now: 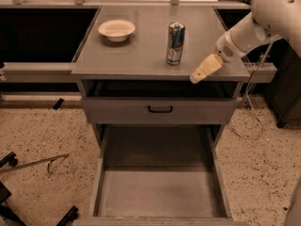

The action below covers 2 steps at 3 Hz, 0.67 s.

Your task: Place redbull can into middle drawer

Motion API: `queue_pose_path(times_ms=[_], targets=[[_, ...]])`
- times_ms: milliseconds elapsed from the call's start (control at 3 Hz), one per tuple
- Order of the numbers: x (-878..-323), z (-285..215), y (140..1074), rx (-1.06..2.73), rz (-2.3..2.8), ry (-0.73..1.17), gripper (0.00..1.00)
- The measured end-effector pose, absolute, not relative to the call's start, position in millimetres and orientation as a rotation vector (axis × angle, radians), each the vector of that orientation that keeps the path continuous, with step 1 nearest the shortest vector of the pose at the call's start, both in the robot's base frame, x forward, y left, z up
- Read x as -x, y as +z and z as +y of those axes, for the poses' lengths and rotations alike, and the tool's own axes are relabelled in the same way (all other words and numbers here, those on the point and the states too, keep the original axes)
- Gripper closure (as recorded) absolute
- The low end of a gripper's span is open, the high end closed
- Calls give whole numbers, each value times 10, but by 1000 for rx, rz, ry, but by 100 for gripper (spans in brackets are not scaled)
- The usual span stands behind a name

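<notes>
The redbull can [175, 43] stands upright on the grey cabinet top [141, 55], right of centre. My gripper [203, 70], cream-coloured on a white arm, hangs over the front right edge of the top. It is to the right of the can and a little nearer the camera, apart from it and holding nothing. The middle drawer [160, 192] is pulled far out below, and its flat grey floor is bare.
A shallow cream bowl [116, 29] sits on the top to the left of the can. A closed drawer front with a small black handle [160, 109] is above the open drawer. A cable [251, 112] hangs at the right. Black chair legs [9, 206] are on the speckled floor at the left.
</notes>
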<state>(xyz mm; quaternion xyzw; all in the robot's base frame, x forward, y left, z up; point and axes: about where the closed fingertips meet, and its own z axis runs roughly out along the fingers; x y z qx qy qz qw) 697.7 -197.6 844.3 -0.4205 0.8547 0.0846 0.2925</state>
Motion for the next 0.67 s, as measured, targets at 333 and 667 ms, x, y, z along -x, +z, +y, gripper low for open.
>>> queue_pose_path(times_ms=[333, 667], targets=[[-7501, -1937, 8623, 909, 2162, 286, 0], [-7890, -1958, 8777, 766, 2063, 334, 0]])
